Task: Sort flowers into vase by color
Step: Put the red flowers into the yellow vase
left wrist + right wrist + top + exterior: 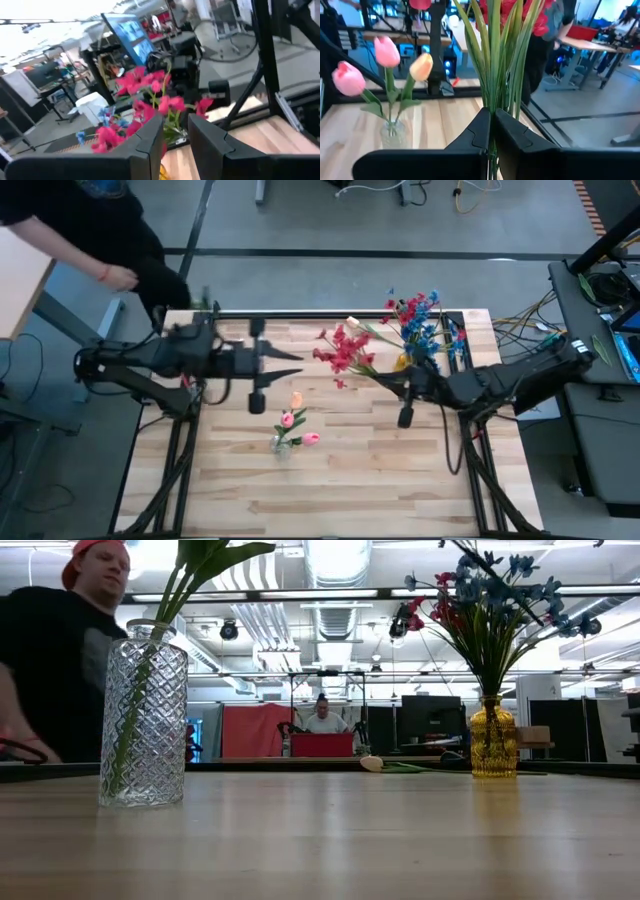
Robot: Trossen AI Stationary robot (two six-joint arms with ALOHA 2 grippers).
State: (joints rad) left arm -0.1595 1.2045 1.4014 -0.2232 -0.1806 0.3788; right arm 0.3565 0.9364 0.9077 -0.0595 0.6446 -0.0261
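A bunch of red flowers [345, 350] on green stems is in my right gripper [388, 380], which is shut on the stems over the table's middle. My left gripper [293, 356] hovers open just left of the blooms, touching nothing. Pink and peach tulips [293, 420] stand in a clear glass vase [143, 715]. Blue and red flowers [425, 320] stand in an amber vase [493, 735] near the far edge. A cream tulip [375, 764] lies on its side on the table by the far edge. My right gripper [491, 132] pinches the bundled green stems [495, 100] of the red flowers between its two fingers, coming roughly level from the table's right. The fingers lie across the stems. The blooms [520, 12] stick out beyond the fingers toward the left arm, clear of the table.
A person in a dark top stands beyond the table's far left corner, one hand [120, 277] by their hip. The near half of the wooden table [330, 490] is bare but for the vase of tulips. Cables and equipment lie off the right side.
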